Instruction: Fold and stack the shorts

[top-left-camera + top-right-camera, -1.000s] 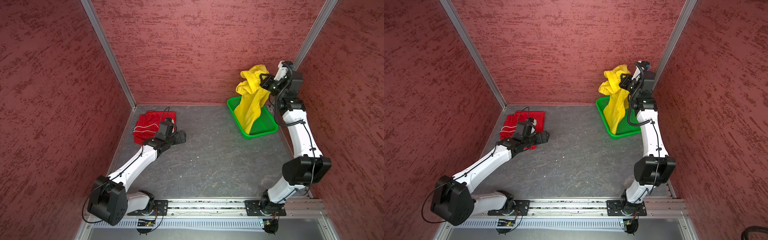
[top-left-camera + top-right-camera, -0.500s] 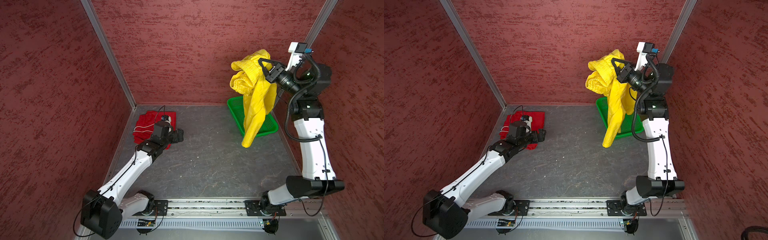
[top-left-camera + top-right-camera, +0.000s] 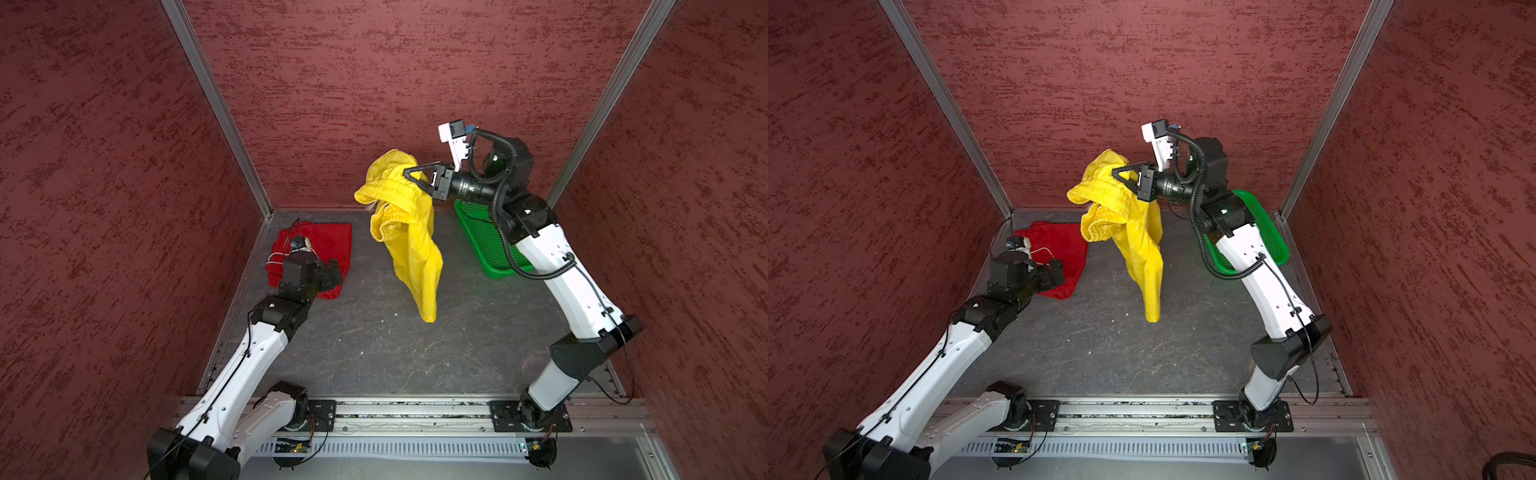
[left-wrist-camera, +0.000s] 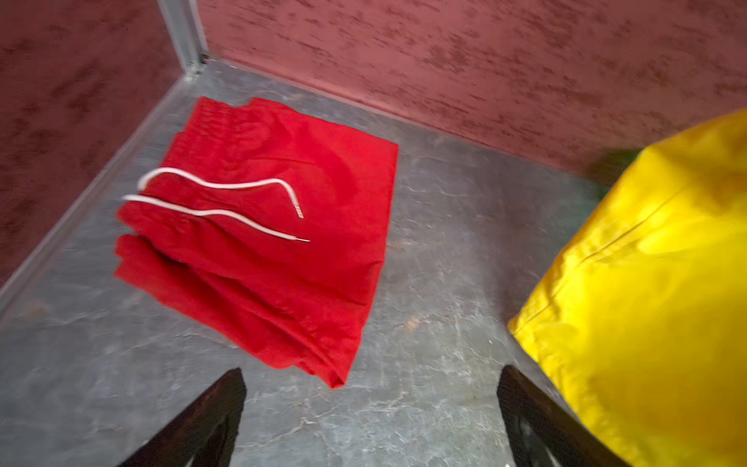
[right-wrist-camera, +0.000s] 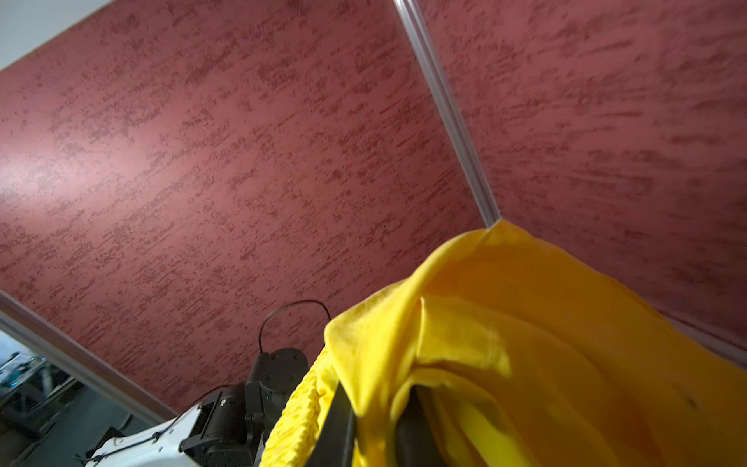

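I judge the step in hand to be bringing over the second pair for folding. The right hand point(image 3: 409, 176), clamped near the gathered elastic waistband, holds the smooth yellow cloth shorts point(image 3: 411, 249) hanging limp above the middle of the grey table point(image 3: 374, 353). The left hand point(image 4: 372, 372), jaws wide apart and empty, hovers beside the folded red drawstring shorts point(image 4: 283, 242) at far left. The next move calls for laying the yellow pair flat.

We see a grey mottled table point(image 3: 374, 353) carrying a green perforated basket point(image 3: 496, 272); well left of it lie folded red shorts point(image 3: 328, 245).
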You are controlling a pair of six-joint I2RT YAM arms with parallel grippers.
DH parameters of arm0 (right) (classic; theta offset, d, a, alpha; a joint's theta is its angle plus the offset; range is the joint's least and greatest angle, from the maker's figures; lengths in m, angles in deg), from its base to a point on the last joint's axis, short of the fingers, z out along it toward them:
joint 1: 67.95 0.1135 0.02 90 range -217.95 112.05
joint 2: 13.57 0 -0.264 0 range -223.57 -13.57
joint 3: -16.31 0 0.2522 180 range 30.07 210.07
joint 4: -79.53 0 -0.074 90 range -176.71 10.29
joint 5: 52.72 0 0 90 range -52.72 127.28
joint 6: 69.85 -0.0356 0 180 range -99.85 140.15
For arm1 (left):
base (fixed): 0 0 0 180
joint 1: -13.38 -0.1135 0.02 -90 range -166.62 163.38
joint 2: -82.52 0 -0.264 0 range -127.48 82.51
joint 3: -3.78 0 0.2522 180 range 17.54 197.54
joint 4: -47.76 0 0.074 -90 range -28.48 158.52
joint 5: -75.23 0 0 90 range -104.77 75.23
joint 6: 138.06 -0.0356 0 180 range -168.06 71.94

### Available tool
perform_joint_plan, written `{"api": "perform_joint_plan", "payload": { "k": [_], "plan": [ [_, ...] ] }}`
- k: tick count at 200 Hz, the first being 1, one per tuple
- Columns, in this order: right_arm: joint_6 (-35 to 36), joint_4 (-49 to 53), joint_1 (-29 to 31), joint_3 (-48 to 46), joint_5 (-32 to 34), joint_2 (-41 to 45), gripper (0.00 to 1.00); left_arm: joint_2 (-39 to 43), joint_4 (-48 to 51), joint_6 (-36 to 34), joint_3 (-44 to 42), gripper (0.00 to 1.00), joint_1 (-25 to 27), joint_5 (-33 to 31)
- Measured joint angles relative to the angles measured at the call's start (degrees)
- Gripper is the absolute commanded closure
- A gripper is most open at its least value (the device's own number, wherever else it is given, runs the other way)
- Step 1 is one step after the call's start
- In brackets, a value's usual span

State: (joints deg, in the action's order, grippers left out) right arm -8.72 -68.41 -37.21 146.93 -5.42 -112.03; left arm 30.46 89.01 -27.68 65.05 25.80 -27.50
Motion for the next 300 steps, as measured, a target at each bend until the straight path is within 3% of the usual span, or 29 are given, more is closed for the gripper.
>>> {"api": "perform_joint_plan", "payload": {
  "k": [18,42,76,86,100,112,134,185,234,300],
  "plan": [
    [-4.13,-5.77,2.54,-7.52,-3.17,-0.09,1.00,4.74,1.73,-0.09,-0.92,0.04,-3.74,0.04],
    [-14.80,-22.47,3.54,-24.17,-7.52,1.46,1.00,8.28,3.17,-1.40,-0.94,0.05,-5.27,0.22],
    [-18.43,-27.71,-1.62,-40.85,-3.19,1.92,1.00,7.80,3.48,-2.34,-1.88,0.06,-5.33,2.75],
    [-16.85,-25.27,-3.58,-44.13,1.18,1.92,0.91,6.69,3.48,-2.23,-2.34,0.06,-4.98,3.58],
    [-13.94,-19.91,-6.01,-47.58,8.90,1.92,0.67,4.48,3.50,-2.21,-2.95,0.06,-4.09,4.15],
    [-10.88,-14.88,-7.78,-49.18,15.63,1.92,0.54,2.95,3.58,-2.21,-3.34,0.06,-2.89,4.55],
    [-5.44,-7.65,-9.94,-49.59,26.18,2.01,0.41,0.98,3.54,-2.21,-3.45,0.06,-0.57,4.81],
    [5.62,-0.17,-12.46,-45.42,37.18,1.18,0.38,-2.51,1.84,-2.16,-3.45,0.06,2.12,4.98],
    [9.79,0.09,-16.24,-35.56,39.12,-8.50,0.38,-3.96,0.15,-1.60,-4.07,0.06,3.89,5.22],
    [10.19,-0.28,-20.79,-27.93,38.91,-18.27,0.38,-7.69,-2.78,-1.01,-5.09,0.06,6.14,6.73]
  ]
}}
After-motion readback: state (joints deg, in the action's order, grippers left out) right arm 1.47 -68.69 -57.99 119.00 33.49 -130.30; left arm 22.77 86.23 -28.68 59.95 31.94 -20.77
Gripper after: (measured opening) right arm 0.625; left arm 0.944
